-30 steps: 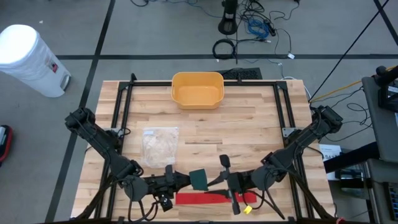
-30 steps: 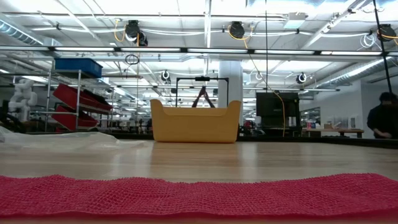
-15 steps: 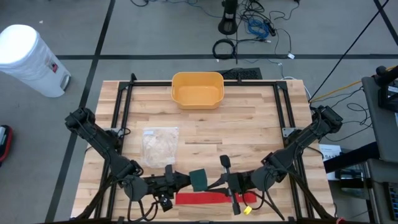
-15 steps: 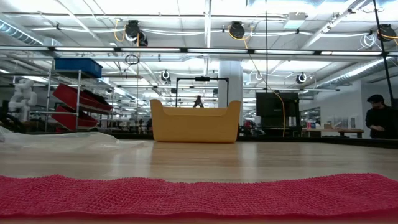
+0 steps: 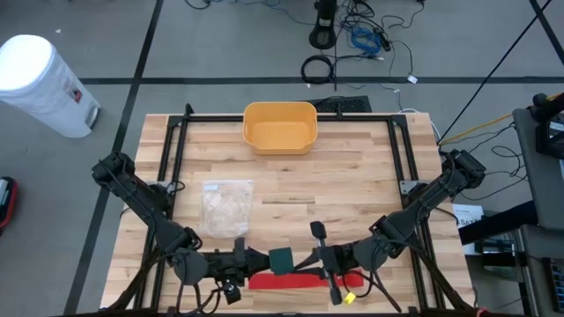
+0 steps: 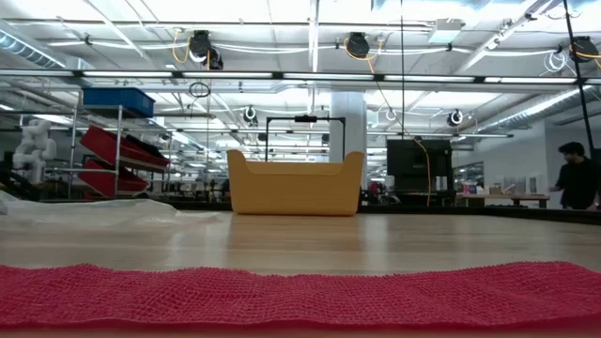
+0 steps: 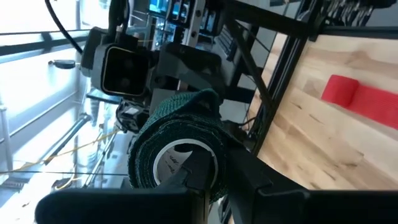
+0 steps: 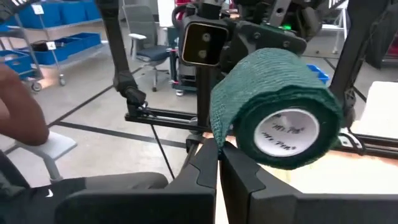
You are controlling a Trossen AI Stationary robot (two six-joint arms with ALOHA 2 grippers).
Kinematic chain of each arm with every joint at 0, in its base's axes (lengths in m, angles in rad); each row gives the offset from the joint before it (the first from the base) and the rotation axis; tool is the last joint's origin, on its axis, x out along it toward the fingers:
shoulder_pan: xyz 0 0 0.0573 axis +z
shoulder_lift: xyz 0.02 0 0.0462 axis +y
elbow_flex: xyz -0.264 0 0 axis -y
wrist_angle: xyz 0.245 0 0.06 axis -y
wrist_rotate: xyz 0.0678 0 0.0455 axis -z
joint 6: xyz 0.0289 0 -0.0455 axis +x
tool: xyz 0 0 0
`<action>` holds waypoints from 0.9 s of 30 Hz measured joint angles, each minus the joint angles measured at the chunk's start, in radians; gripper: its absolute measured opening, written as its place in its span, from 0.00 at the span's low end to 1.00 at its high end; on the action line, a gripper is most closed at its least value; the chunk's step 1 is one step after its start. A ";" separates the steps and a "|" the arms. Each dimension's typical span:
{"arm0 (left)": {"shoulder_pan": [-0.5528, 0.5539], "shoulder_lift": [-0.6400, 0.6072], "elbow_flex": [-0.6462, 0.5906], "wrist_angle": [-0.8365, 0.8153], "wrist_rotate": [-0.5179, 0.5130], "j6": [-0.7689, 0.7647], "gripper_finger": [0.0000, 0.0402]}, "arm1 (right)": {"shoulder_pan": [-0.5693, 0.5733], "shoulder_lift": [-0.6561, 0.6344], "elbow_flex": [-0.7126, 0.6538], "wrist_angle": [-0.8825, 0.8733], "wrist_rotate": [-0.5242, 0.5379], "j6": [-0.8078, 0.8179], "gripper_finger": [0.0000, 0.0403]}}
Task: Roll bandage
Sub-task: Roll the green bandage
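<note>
Wooden table (image 5: pixel 352 176) with yellow bin (image 5: pixel 279 126) at the far edge and red bandage strip (image 5: pixel 286 281) at the near edge. Above that strip, the green bandage roll (image 5: pixel 281 258) hangs between both arms: left gripper (image 5: pixel 251 260) closed on its body, right gripper (image 5: pixel 304 261) pinching the loose tail. Likely light, soft and stretchy; best gripped by core and free end.

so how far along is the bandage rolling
Mostly done: the green bandage roll looks almost fully wound. In hand: the left pincer and right pincer both grip it, above the table's near edge. Right: its loose tail. The red bandage lies flat, unrolled.
</note>
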State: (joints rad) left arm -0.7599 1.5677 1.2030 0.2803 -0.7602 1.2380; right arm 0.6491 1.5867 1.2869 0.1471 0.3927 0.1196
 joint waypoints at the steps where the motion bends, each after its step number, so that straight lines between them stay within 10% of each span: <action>1: 0.000 0.000 0.000 0.003 -0.003 0.000 0.10 | 0.000 0.000 0.000 -0.001 0.000 0.001 0.00; 27: -0.004 0.000 0.000 0.049 -0.005 -0.001 0.10 | -0.003 -0.005 -0.001 -0.061 -0.006 0.003 0.27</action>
State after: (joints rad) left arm -0.7643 1.5677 1.2030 0.3298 -0.7654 1.2369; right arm 0.6458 1.5817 1.2862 0.0861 0.3866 0.1227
